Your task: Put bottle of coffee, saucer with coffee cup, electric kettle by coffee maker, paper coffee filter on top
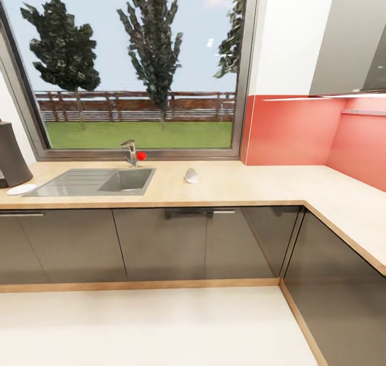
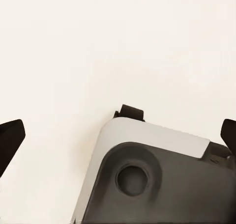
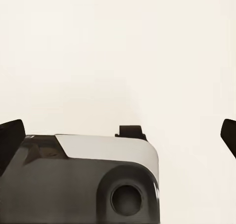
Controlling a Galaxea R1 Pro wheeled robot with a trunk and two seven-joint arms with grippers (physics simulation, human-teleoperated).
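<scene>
Along the countertop the coffee maker stands at far left with the saucer just beside it, the cup still apart right of the sink, so most seems left, while both grippers hang wide open, empty.

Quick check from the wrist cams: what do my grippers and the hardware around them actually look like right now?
In the left wrist view, the left gripper shows two black fingertips at the frame's edges. Between them sits part of the robot's base: a light grey panel with rounded corners over a dark grey body with a round recess. The right gripper looks the same, with black fingertips. No cables or markings are visible.
</scene>
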